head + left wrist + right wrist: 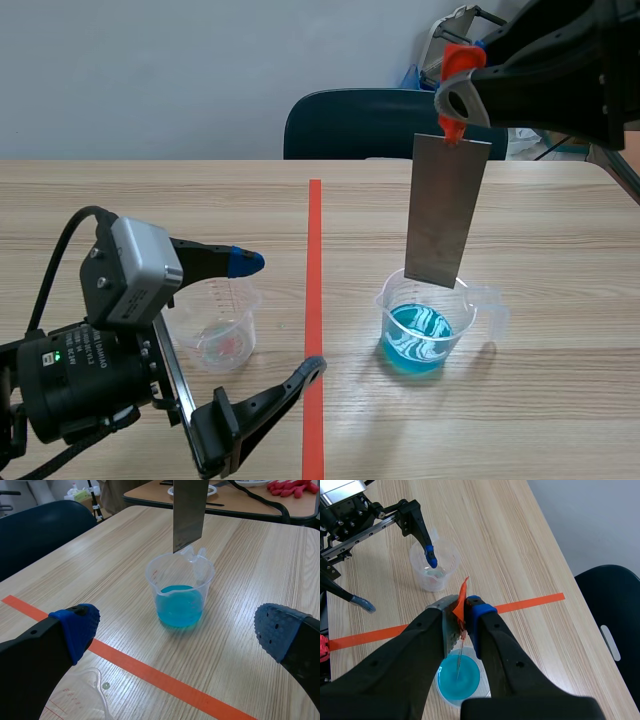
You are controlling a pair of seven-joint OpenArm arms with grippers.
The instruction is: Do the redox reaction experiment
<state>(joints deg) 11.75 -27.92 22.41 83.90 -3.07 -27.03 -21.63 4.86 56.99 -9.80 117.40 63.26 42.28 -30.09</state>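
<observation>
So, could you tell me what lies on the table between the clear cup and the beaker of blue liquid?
Only the orange-red tape line across bare table, shown in the scene view.

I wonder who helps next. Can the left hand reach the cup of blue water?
Probably yes, from the side. The left hand is open and only the flat tape line lies between it and the blue cup. The metal plate in the right hand hangs over the cup, so not from above.
</observation>
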